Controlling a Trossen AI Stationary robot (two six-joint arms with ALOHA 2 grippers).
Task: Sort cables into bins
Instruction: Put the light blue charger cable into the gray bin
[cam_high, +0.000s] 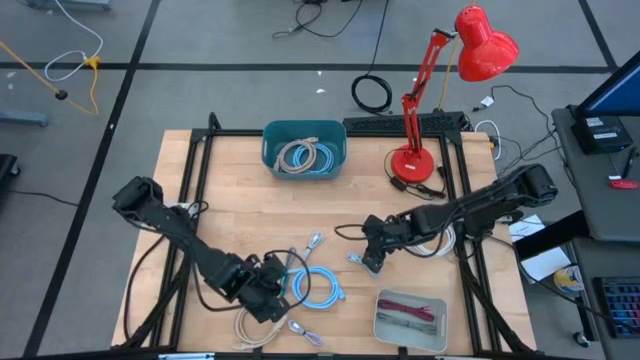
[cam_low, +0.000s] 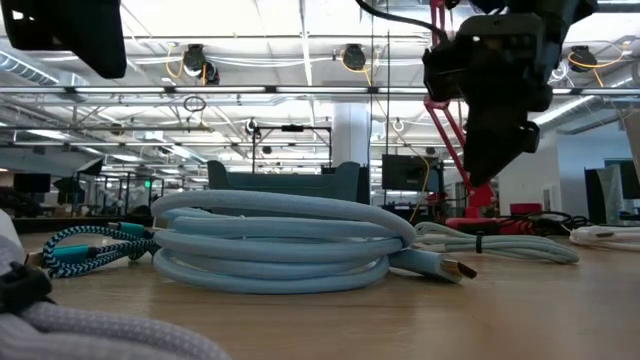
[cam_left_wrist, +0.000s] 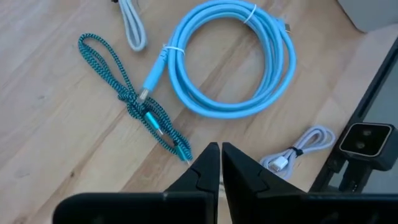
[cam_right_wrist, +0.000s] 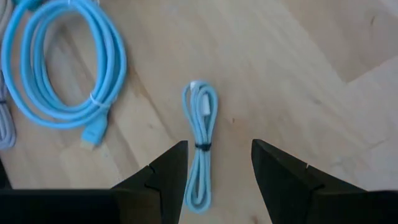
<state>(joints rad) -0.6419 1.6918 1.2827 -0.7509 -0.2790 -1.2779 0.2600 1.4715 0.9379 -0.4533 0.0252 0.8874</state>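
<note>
The left gripper (cam_left_wrist: 220, 163) hangs over the table's (cam_high: 230, 190) front-left part with its jaws closed almost tip to tip and nothing between them; just ahead of it lie a teal braided cable (cam_left_wrist: 130, 102) folded into a bundle, the light blue coil (cam_left_wrist: 233, 62) and a small white cable (cam_left_wrist: 298, 148). The right gripper (cam_right_wrist: 219, 163) hovers right of centre with its jaws standing well apart and empty, directly above a short pale blue cable (cam_right_wrist: 201, 146) tied at its middle, which lies flat between the two fingers without touching them. The teal bin (cam_high: 304, 150) at the table's back edge holds coils in beige and light blue. The grey tray (cam_high: 411, 320) at the front right holds maroon pieces. A beige coil (cam_high: 255, 330) lies by the front edge beside the left gripper. No brand, label or writing can be read on any cable or bin.
</note>
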